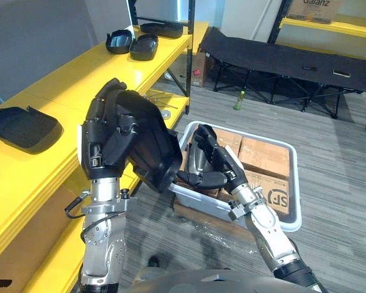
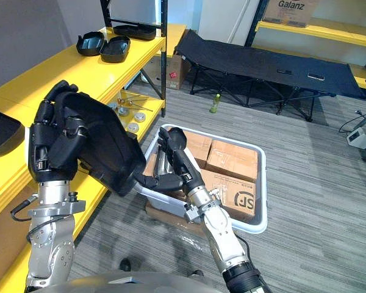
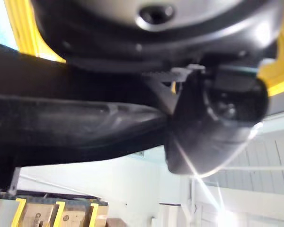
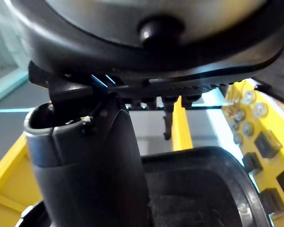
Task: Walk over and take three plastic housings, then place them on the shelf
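Black housing [image 1: 151,143] between yellow shelf [image 1: 67,91] and white crate [image 1: 294,177]

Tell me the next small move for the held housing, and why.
Probably bring the housing to the open right hand, and close that hand on its lower rim before the left lets go. The left hand is curled round the housing, which is raised just off the shelf's edge near the bin, with the right hand at its lower rim. Bare space shows beyond the other housing lying there.
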